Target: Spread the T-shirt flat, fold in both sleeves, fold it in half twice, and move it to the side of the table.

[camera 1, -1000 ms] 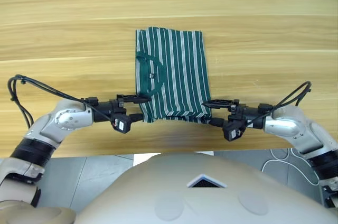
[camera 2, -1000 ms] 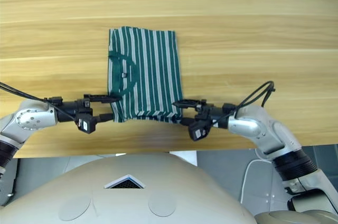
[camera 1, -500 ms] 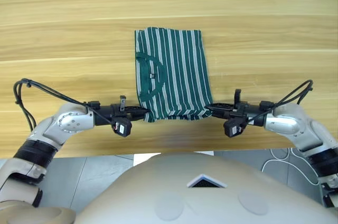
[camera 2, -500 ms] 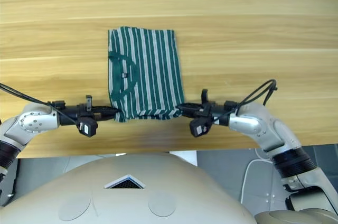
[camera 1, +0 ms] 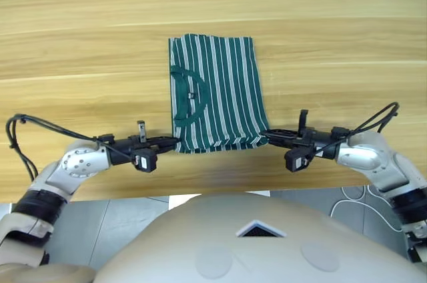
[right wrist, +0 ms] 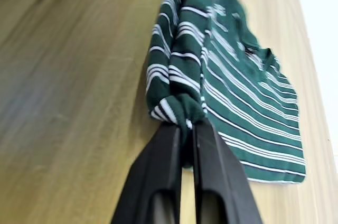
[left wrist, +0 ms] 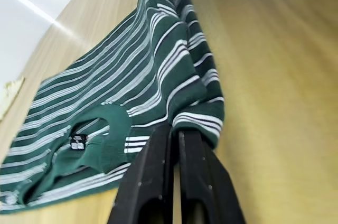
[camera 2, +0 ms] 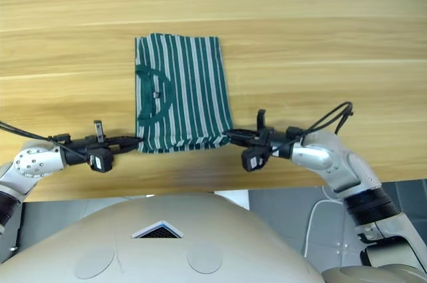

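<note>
The pale wood-grain surface [camera 1: 333, 43] ran wide, with grey floor past its near edge. The green, white-striped T-shirt [camera 1: 217, 89] lay as a soft folded rectangle stretching away beyond both end effectors, stripes along its long axis and collar on the left one's side. The left end effector [camera 1: 175, 141] and right end effector [camera 1: 267, 137] each pinched tight on a near corner.

T-shirt [camera 1: 217, 93] lies on the bench [camera 1: 347, 29], abt mid bench, long side running 12 to 6 o'clock. Neck hole [camera 1: 189, 96] is at the shirt's 9 o'clock edge. L gripper [camera 1: 175, 141] is at the shirt's 7 o'clock corner, pinching the cloth. R gripper [camera 1: 268, 137] is at the 5 o'clock corner, pinching it too. Both corners are near the bench's front edge.
</note>
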### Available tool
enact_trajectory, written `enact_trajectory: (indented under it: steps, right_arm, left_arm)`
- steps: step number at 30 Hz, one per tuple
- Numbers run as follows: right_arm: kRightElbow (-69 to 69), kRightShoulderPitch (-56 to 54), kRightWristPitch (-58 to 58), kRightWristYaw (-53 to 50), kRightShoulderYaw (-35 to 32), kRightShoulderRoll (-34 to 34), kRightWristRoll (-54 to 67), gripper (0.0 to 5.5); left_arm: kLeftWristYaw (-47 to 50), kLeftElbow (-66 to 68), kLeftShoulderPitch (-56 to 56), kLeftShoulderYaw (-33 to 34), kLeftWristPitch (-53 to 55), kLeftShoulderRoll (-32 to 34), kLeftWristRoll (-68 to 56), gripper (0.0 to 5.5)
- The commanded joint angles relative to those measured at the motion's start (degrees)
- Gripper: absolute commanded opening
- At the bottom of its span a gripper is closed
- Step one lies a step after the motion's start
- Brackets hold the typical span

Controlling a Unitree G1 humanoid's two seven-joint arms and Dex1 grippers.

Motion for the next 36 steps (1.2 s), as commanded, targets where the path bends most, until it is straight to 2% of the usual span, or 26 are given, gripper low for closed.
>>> enact_trajectory:
  steps: [1,7,12,18,26,36]
  right_arm:
    - [-1.6,2.76,0.35,-0.52,-3.14,-1.41,3.08,0.09]
    - [-2.41,1.31,1.5,-1.41,-5.2,1.13,5.14,0.09]
    - [-1.37,-2.99,3.96,-2.85,-4.66,5.77,3.95,0.09]
    - [2.7,-12.12,8.03,-8.24,-5.19,13.73,0.65,0.09]
    - [18.09,-26.39,12.52,-18.64,-5.13,21.48,-6.32,0.09]
    - [36.91,-39.66,10.07,-24.92,-1.24,27.98,-10.19,0.09]
  left_arm:
    - [-1.26,-1.81,4.78,1.3,0.92,1.05,-3.95,0.0]
    - [-0.46,-5.68,4.18,4.89,0.63,-1.85,-9.34,0.0]
    - [3.02,-6.81,0.48,9.42,3.87,-7.42,-9.58,0.0]
    - [8.34,-4.49,-5.89,12.96,10.07,-14.31,-2.61,0.0]
    - [16.83,5.63,-15.3,15.6,16.24,-20.44,6.72,0.0]
    - [21.57,14.09,-19.68,15.08,15.84,-24.4,11.13,0.0]
